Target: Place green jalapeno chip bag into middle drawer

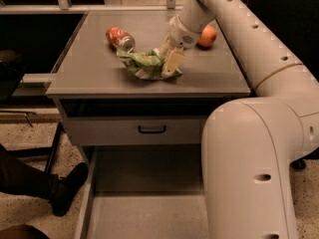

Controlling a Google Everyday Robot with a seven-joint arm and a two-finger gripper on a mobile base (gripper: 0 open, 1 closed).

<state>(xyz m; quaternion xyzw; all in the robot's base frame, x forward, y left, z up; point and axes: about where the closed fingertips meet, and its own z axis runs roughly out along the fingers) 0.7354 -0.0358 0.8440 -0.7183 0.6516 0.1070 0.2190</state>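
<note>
The green jalapeno chip bag (141,64) lies crumpled on the cabinet top, near the centre. My gripper (168,57) reaches down from the upper right onto the bag's right end. Its fingers (173,63) stand apart on either side of that end and have not closed on it. The middle drawer (149,214) is pulled out below, at the bottom of the view, with a bare grey floor and low side walls. My arm's large white link covers the drawer's right side.
A red soda can (119,38) lies just behind and left of the bag. An orange (208,35) sits to the right of the gripper. The shut top drawer front with a black handle (152,129) is under the cabinet top (84,73). A person's dark shoe (65,185) is at lower left.
</note>
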